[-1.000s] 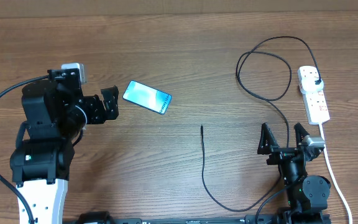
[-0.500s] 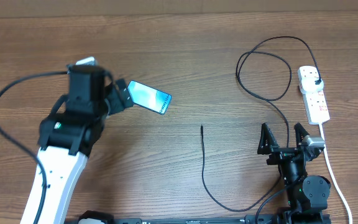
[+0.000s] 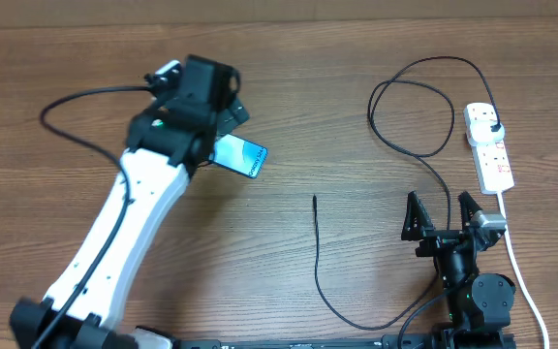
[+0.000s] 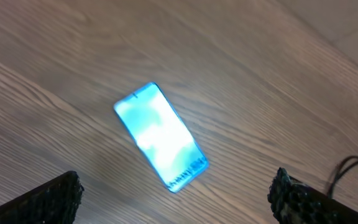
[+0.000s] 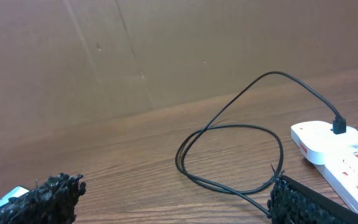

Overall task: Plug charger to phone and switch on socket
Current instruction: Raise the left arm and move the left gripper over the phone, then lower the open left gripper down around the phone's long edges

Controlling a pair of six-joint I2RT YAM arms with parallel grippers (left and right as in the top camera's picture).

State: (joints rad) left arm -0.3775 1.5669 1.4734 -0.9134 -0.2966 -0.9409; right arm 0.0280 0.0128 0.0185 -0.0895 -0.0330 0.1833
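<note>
Black charger [image 3: 317, 233] lies btwn phone [image 3: 242, 155], socket [image 3: 493, 160].

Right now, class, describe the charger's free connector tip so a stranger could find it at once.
On the table, find the white socket at far right, where the black charger is plugged in. Follow the cable through its loop, down along the near edge and up to mid-table. The connector tip is its free end, right of the glowing phone, touching nothing.
</note>
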